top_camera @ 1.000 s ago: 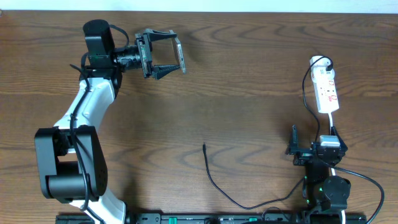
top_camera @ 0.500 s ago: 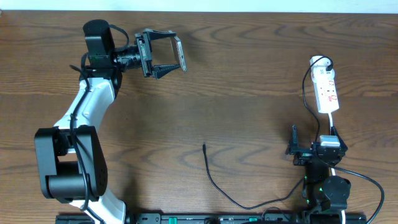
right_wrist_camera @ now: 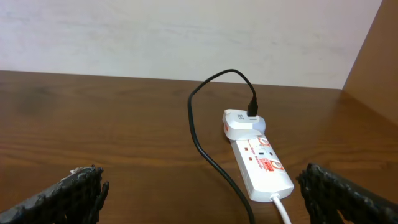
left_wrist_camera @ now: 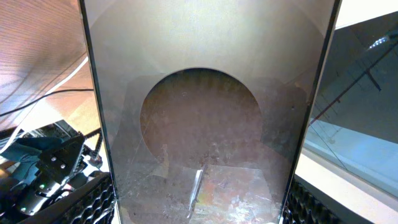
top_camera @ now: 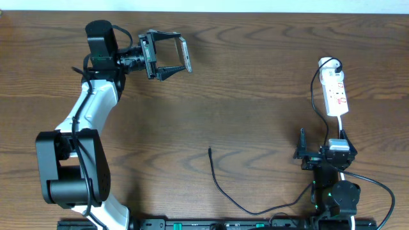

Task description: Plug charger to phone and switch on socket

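My left gripper [top_camera: 174, 55] is at the far left of the table, shut on the phone [top_camera: 184, 56], which it holds off the wood. In the left wrist view the phone's glossy grey face [left_wrist_camera: 205, 124] fills the space between the fingers [left_wrist_camera: 199, 208]. The charger's thin black cable lies at the near middle with its plug tip [top_camera: 209, 151] free on the wood. The white socket [top_camera: 335, 92] lies at the right, also seen in the right wrist view [right_wrist_camera: 261, 165]. My right gripper [top_camera: 321, 144] is open and empty just in front of it [right_wrist_camera: 199, 186].
A white adapter [right_wrist_camera: 239, 122] sits in the socket's far end, with the black cable [right_wrist_camera: 199, 140] looping from it toward my right arm. The socket's white cord [right_wrist_camera: 283, 208] leaves its near end. A wall stands behind the table's far edge.
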Controlling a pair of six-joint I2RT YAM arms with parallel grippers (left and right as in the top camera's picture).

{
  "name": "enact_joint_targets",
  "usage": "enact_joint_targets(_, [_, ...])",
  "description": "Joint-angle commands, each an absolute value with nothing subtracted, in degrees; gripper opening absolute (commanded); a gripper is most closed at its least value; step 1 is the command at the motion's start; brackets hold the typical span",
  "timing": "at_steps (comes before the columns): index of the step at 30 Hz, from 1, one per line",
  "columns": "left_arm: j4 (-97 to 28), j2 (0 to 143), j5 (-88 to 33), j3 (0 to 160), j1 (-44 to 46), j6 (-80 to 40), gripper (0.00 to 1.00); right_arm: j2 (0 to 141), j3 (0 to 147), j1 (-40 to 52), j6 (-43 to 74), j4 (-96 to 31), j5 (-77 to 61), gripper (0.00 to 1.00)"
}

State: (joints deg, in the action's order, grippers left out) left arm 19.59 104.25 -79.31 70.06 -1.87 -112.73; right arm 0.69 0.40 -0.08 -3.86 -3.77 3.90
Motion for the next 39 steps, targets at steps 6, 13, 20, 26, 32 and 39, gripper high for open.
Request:
enact_joint_targets(6, [20.27,102.43,-80.31,71.18,-2.07,-113.01,0.07,0.34,0.32,0.32,-4.58,-3.97,4.36,0.99])
enact_joint_targets(13, [20.27,102.43,-80.34,71.16,-2.07,-112.99,0.07,0.34,0.32,0.32,-4.58,-3.97,4.36,0.99])
enact_joint_targets(20, [20.27,102.43,-80.4,71.16,-2.07,-112.27,0.07,0.34,0.32,0.32,-4.58,-3.97,4.36,0.99])
enact_joint_targets(26, [20.27,102.45,-80.38,71.16,-2.07,-108.31,0.07,0.34,0.32,0.32,-4.58,-3.97,4.36,0.99])
enact_joint_targets(32, [20.27,102.48,-80.36,71.16,-2.07,-101.27,0.07,0.34,0.32,0.32,-4.58,-3.97,4.36,0.99])
enact_joint_targets(39, [20.25,102.59,-78.94,70.87,-2.07,-89.27,0.07,0.34,0.32,0.32,-4.58,-3.97,4.36,0.99])
